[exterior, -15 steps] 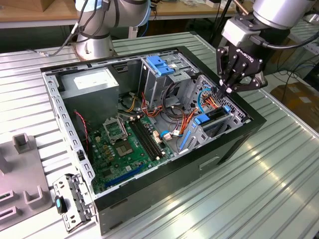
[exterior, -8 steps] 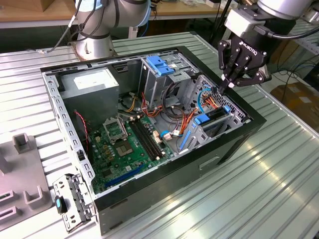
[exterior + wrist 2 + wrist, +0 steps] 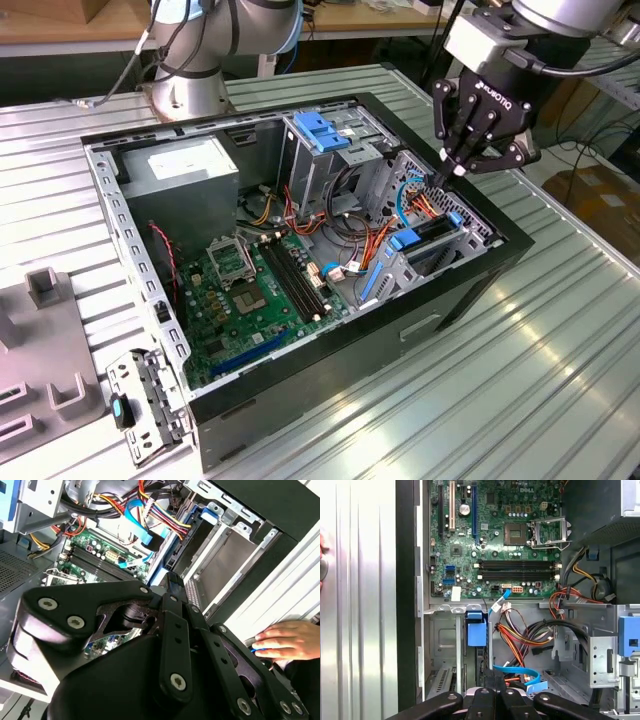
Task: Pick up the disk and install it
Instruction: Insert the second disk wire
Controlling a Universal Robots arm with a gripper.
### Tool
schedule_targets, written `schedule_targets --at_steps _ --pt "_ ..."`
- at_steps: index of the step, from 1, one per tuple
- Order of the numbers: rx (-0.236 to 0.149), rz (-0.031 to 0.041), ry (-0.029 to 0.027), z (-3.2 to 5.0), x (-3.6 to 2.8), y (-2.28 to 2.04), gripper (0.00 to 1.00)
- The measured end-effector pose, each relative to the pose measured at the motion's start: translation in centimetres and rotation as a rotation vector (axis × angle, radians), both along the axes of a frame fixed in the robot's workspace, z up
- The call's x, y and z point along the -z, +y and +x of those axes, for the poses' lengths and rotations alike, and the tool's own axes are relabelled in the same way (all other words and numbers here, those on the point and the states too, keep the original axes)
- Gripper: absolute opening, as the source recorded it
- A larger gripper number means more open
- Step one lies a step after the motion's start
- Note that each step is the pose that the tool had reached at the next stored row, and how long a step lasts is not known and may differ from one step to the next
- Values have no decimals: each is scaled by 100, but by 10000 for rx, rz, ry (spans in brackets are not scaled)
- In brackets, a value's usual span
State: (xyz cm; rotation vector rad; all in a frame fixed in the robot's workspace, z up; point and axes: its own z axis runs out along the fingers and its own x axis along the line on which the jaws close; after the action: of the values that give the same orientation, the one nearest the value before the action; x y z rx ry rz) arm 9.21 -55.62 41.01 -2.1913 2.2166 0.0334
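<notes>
Disk (image 3: 432, 238) sits on edge in the drive bay at the corner of the open computer case (image 3: 300, 385) nearest the exterior view's right. It is a dark slab with bright blue rail tabs showing at both ends. It lies lengthwise along the case wall, beside the bundle of orange and blue cables (image 3: 415, 195).

The gripper (image 3: 455, 172) hangs directly over the disk's far end with its fingers pointing down. The black fingers are drawn together to a narrow point, and nothing can be seen between them. In the exterior view the tips stand just above the disk, close to its upper edge (whether they touch it cannot be told).

In the first wrist view the disk (image 3: 476, 632) appears edge-on as a blue tab with a thin dark strip running down toward the gripper (image 3: 494, 682), in line with the closed fingertips. In the second wrist view the gripper (image 3: 172, 580) has its tips near the end of the disk (image 3: 177, 545), which stands in its metal bay beside the flat blue ribbon cable (image 3: 140, 522).

The green motherboard (image 3: 245, 295) lies on the case floor toward the exterior view's left of the disk. The tall grey cage (image 3: 322, 130) with its light-blue latch stands behind it, well apart from the gripper. The case rests on a ribbed metal table (image 3: 540, 380). In the second wrist view a person's hand (image 3: 290, 640) rests on that table just outside the case wall.
</notes>
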Motion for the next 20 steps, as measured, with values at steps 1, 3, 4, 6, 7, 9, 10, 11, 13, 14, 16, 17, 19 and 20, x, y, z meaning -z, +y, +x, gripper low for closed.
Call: schedule_targets --at_steps 1,3,4,6,7,9,10,11,13,14,16,17,19,20 --pt "0 -1 0 -1 -14 0 11" --pt "0 2 0 -2 -31 1 11" --pt "1 3 0 -2 -34 5 11" --pt "1 2 0 -2 -38 32 11" --pt "0 2 0 -2 -38 50 11" --pt "0 1 0 -2 -38 65 11" --pt "0 1 0 -2 -38 76 11" --pt "0 1 1 -2 -38 86 11" --pt "1 3 1 2 -35 91 11" --pt "3 -3 6 12 -35 100 11" --pt "28 -8 22 46 -21 128 11" --pt "47 -9 34 69 -12 136 11" --pt "89 -78 47 95 2 150 11" --pt "100 -165 49 98 5 156 11"
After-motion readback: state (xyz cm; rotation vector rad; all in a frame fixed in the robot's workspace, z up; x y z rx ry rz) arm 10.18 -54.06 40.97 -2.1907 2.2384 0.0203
